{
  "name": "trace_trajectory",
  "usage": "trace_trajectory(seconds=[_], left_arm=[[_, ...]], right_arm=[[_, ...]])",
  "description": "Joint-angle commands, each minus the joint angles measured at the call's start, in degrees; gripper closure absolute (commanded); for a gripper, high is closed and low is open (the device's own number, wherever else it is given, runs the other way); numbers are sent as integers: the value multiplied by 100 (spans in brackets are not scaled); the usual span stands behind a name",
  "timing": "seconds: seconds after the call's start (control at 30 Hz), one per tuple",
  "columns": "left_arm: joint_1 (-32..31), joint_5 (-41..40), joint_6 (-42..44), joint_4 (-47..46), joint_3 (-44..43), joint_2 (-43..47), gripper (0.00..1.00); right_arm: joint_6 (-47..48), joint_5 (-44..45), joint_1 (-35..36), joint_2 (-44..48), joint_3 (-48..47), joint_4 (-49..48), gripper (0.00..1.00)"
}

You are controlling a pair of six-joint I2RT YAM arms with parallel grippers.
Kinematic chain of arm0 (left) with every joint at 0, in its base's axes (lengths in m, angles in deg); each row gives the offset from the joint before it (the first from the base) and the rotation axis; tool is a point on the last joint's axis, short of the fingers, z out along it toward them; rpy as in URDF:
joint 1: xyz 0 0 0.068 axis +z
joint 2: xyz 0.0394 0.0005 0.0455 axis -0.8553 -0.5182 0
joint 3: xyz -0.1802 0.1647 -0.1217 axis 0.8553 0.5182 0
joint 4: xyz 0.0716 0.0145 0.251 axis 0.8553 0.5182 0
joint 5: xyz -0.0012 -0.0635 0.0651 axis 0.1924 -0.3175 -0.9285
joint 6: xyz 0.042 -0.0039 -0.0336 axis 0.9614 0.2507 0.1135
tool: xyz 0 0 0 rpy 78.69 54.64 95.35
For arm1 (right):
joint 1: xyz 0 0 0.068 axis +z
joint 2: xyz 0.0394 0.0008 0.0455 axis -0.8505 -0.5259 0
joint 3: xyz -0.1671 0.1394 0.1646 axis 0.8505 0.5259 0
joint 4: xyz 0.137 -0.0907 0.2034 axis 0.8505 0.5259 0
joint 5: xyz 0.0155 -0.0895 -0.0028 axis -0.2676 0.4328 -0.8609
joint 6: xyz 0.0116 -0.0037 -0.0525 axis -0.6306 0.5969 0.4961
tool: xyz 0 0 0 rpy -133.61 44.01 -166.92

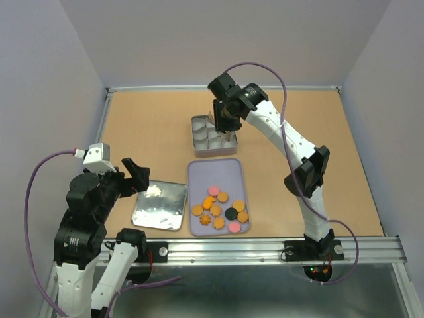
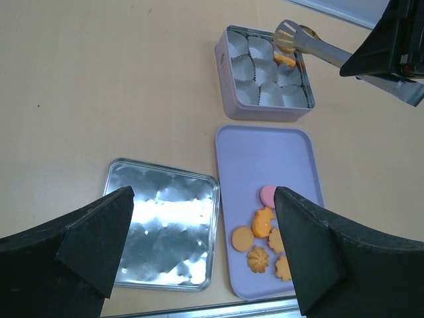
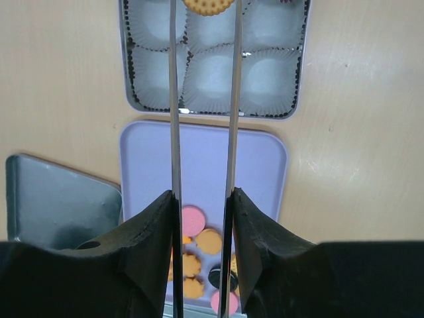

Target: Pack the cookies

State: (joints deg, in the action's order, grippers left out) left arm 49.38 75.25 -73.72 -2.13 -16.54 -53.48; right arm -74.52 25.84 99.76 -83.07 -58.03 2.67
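Because your right gripper [image 3: 202,199] is clamped on the tongs [image 2: 318,46], you can reach the paper cups [image 3: 212,76] of the tin [image 2: 228,99] without the fingers crowding them. One orange cookie [image 2: 285,59] sits at a cup under the tong tips; whether they pinch it, you cannot tell. The other cookies [image 1: 218,209] lie bunched at the near end of the lilac tray [image 2: 265,152], just beside the tin, which probably keeps trips short. Your left gripper [image 2: 204,192] hovers over the lid [image 2: 162,232], jaws apart and holding nothing.
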Motion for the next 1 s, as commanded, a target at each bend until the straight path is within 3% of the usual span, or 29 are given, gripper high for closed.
trace_trajectory(seconds=[0.0,0.6,0.77,0.97], left_arm=[[-35,99,108,-64,-42,97,1],[-43,337,213,-134,11,36,1],[-43,363,231,-178,38,9,1],[-52,372,240,-187,46,-17,1]], right_arm=[[99,-148,-176,-96,-370,-423,62],[3,-104,-344,-843,-581,-1004,60],[-32,-69,-361,-922,-563,-1057,46],[-32,-69,-379,-888,-423,-1074,43]])
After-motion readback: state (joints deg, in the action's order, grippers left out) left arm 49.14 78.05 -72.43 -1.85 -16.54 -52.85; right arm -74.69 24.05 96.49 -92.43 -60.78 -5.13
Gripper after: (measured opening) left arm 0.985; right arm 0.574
